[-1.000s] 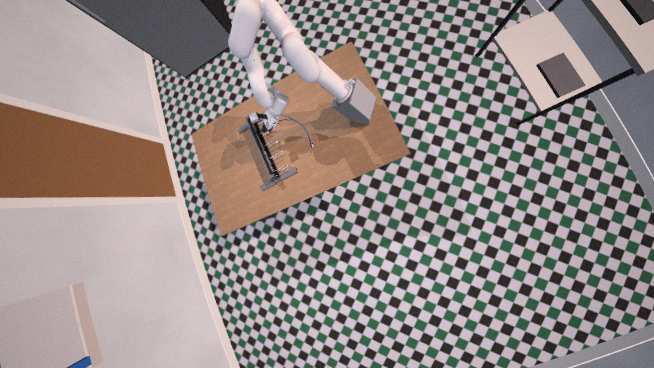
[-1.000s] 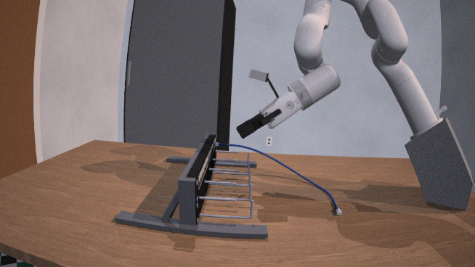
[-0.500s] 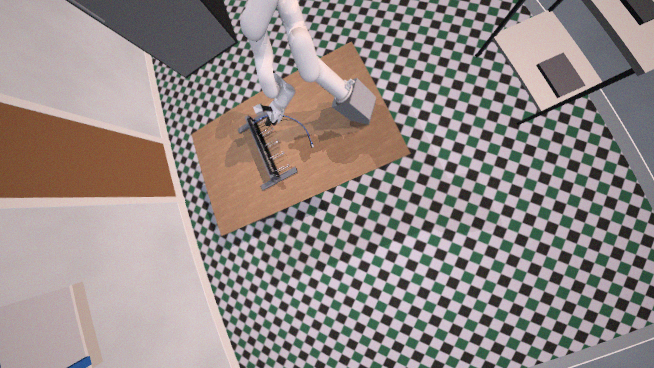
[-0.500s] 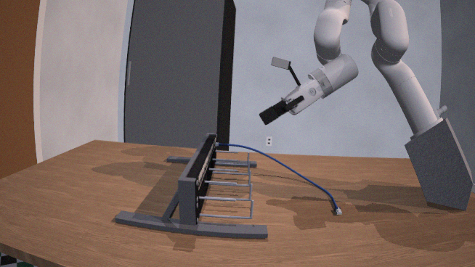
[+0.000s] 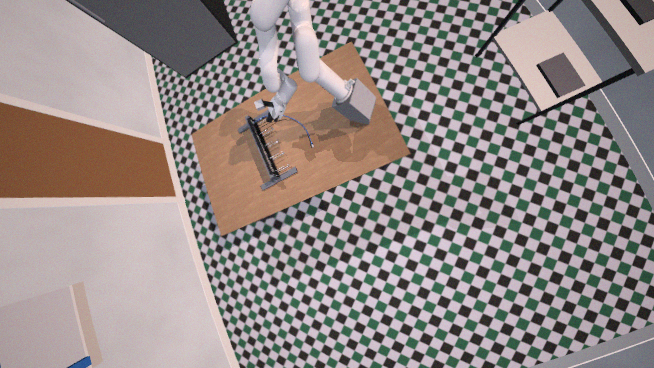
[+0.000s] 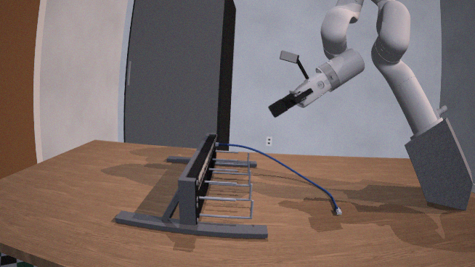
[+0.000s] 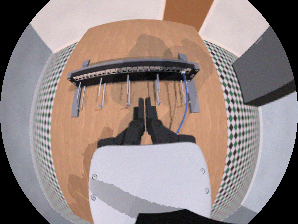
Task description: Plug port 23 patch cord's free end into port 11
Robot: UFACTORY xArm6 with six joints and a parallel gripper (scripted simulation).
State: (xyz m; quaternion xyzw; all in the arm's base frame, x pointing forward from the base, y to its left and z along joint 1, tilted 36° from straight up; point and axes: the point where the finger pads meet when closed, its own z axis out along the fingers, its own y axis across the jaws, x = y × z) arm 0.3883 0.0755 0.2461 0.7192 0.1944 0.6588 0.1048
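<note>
Below the closed, empty end effector, the cord's free plug lies apart.

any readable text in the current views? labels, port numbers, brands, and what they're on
None can be quoted.
Port numbers on the rack: too small and blurred to read.
Arm: a faint mark on the wrist collar, not legible; no brand readable.

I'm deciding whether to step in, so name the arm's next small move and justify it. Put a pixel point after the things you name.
Probably open the pincer [image 5: 270, 119] [image 6: 274, 112] [image 7: 144, 105] while moving it toward the cord's free plug [image 5: 312, 145] [image 6: 338, 211]: it is shut on nothing, above the table [image 5: 210, 200] [image 6: 91, 189] [image 7: 67, 125], while that plug lies out on the wood, unplugged.
</note>
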